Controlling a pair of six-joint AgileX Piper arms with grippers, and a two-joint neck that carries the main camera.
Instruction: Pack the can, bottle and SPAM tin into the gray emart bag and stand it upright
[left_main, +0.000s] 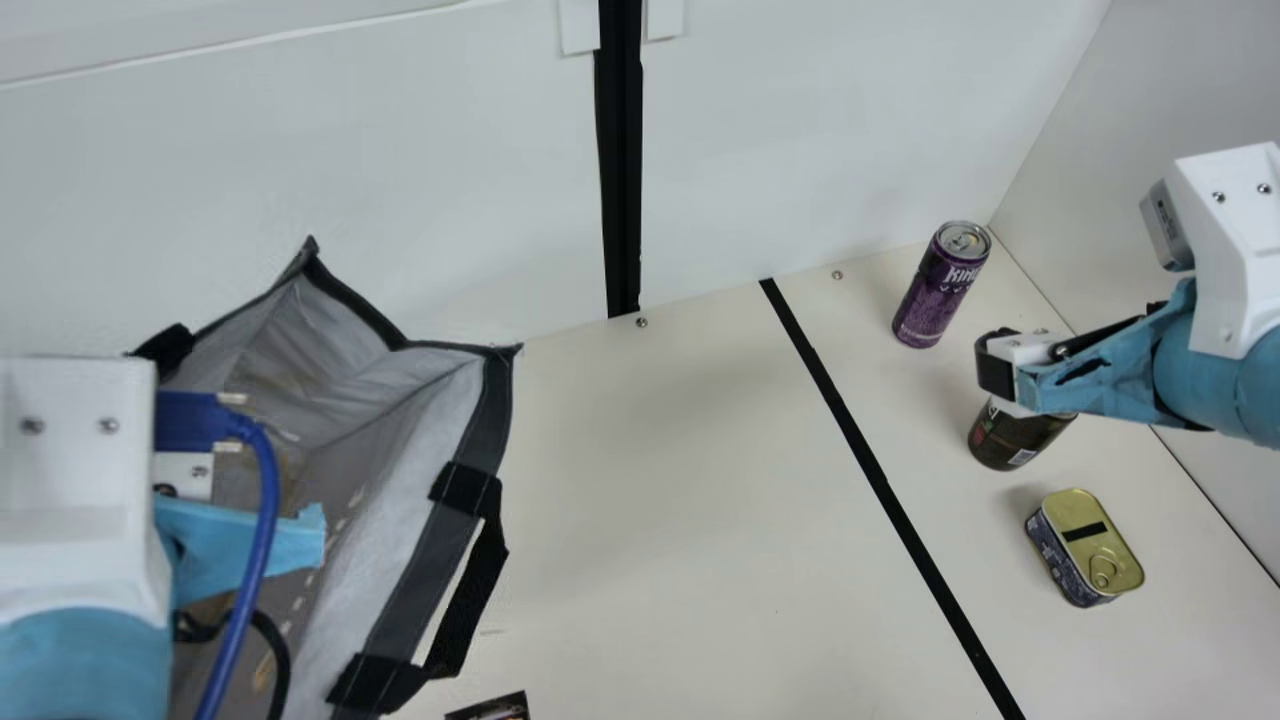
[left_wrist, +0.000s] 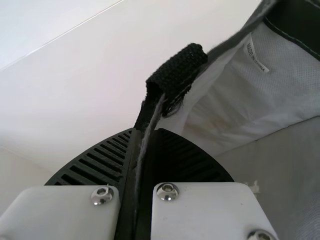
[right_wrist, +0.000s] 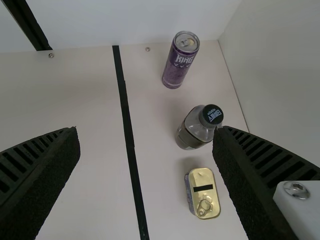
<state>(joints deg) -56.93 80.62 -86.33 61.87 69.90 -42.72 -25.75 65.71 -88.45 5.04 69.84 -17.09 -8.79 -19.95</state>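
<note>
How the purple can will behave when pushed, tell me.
Standing tall and narrow, the purple can would probably tip if pushed high. Its round side would likely let it roll once down. The smooth, shiny surface may be slippery.

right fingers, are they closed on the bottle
No, the right fingers are spread wide apart, and the bottle stands on the table beyond them.

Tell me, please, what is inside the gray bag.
Inside the gray bag I see stained gray lining. My left arm covers part of it; what lies behind the arm cannot be seen. The can, bottle and SPAM tin are outside, on the table.
</note>
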